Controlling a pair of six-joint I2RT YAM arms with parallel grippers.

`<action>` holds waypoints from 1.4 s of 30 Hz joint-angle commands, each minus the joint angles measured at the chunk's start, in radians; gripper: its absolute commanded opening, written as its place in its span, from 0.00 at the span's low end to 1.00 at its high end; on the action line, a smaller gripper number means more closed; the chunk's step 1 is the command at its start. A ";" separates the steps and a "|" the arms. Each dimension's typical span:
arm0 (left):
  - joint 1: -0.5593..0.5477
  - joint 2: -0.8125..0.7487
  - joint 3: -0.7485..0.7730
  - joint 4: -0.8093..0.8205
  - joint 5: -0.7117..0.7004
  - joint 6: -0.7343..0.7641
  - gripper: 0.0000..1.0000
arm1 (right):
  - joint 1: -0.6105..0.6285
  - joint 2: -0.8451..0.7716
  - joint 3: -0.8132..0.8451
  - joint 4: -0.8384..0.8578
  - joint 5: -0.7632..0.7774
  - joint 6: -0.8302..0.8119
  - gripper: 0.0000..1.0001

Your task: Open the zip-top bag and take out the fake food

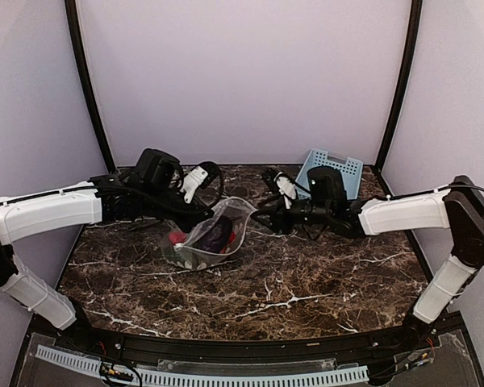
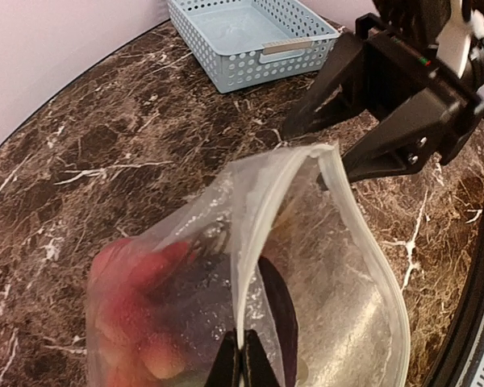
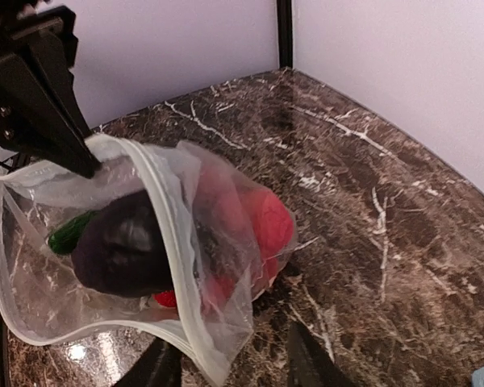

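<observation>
The left hand [image 2: 239, 356] clenches one lip of the gaping zip-top bag [image 1: 214, 234], which hangs between both hands with the fake food [image 3: 125, 242] inside. The right hand [image 3: 230, 343] stands released, fingers straddling the opposite lip.

The worktop [image 1: 306, 290] is dark brown marble with white veins running through it. A light-blue slotted basket [image 1: 348, 171] sits at its far edge, right of the middle. Left of centre, the lower end of the clear zip-top bag [image 1: 230, 216] rests on the surface with the fake food [image 1: 216, 235] inside, well apart from the basket.
</observation>
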 commanded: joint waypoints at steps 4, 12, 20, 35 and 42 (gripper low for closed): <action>-0.038 0.116 0.033 0.148 0.108 -0.137 0.01 | -0.047 -0.255 -0.169 0.073 0.043 0.135 0.71; -0.080 0.227 0.049 0.273 0.095 -0.188 0.01 | -0.083 -0.444 -0.286 0.006 0.272 0.321 0.99; -0.105 0.280 0.020 0.440 0.087 -0.274 0.01 | -0.080 -0.397 -0.213 -0.168 0.058 0.452 0.99; -0.122 0.308 -0.029 0.524 0.080 -0.278 0.01 | -0.072 -0.257 -0.236 -0.070 -0.012 0.690 0.91; -0.129 0.299 -0.043 0.548 0.070 -0.272 0.01 | -0.055 -0.158 -0.245 0.075 -0.096 0.834 0.83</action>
